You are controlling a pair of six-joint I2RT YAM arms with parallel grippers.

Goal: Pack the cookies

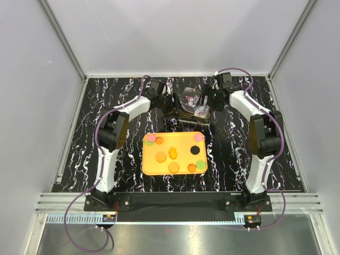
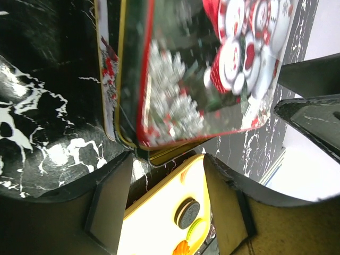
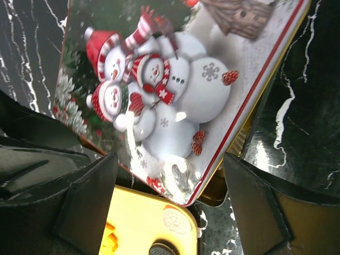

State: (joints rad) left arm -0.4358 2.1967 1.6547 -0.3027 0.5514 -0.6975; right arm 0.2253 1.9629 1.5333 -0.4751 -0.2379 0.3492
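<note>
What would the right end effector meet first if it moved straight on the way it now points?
Probably the snowman tin lid: its corner lies just ahead of the right end effector, between its open jaws. Depth is unclear.

One yellow tray (image 1: 151, 169) lies on the one black marbled tabletop (image 1: 133, 180). As far as the overhead view allows a count, it carries ten cookies (image 1: 173, 168): five orange cookies (image 1: 161, 157), two pink cookies (image 1: 198, 137), one black cookie (image 1: 195, 150) and two green cookies (image 1: 201, 164). Beyond the tray there is one tin in two parts, a single lid (image 3: 212, 90) and a single base (image 3: 215, 191). Three snowmen (image 3: 154, 90) are printed on the lid. Two arms reach in, so there are two pincers, the left pincer (image 2: 167, 159) and the right pincer (image 3: 170, 159), each with two fingers.
</note>
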